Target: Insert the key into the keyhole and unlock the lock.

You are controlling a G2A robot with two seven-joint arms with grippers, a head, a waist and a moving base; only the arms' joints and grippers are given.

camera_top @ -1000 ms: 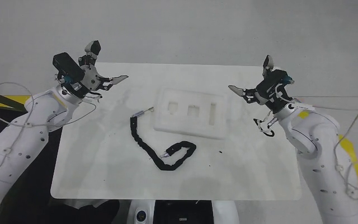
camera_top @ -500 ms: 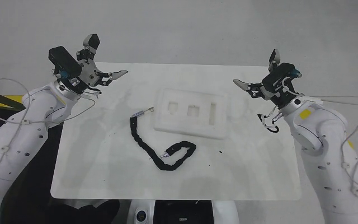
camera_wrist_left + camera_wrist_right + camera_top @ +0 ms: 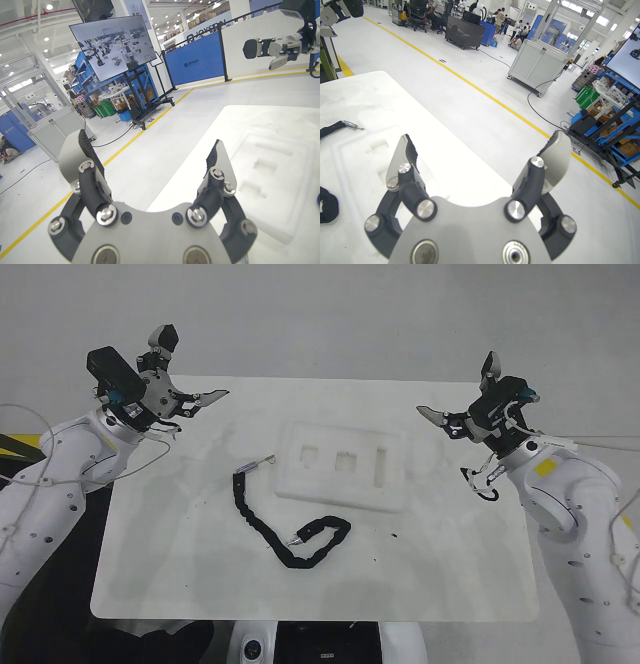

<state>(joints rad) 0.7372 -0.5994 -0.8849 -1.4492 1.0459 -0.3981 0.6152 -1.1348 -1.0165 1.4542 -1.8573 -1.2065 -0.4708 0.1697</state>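
A black fabric-covered chain lock (image 3: 262, 526) lies curled on the white table (image 3: 180, 574), with one metal end (image 3: 258, 464) beside the foam tray and another metal tip (image 3: 297, 537) inside its loop. I cannot make out a separate key. My left gripper (image 3: 190, 366) hangs open above the table's far left corner, holding nothing. My right gripper (image 3: 458, 389) hangs open above the far right corner, also holding nothing. In the right wrist view the chain's metal end (image 3: 351, 125) lies beyond my open gripper (image 3: 482, 147). My left gripper (image 3: 150, 150) stands wide open in its own view.
A white foam tray (image 3: 345, 489) with three recesses sits mid-table, just right of the chain; it also shows as the foam tray (image 3: 270, 140) and the foam tray (image 3: 350, 162) in the wrist views. A small dark speck (image 3: 395, 534) lies near the tray's front edge.
Both arms drew up and outward toward the far corners between the earliest frame and half a second ago; since then nothing has moved. The chain has stayed put.
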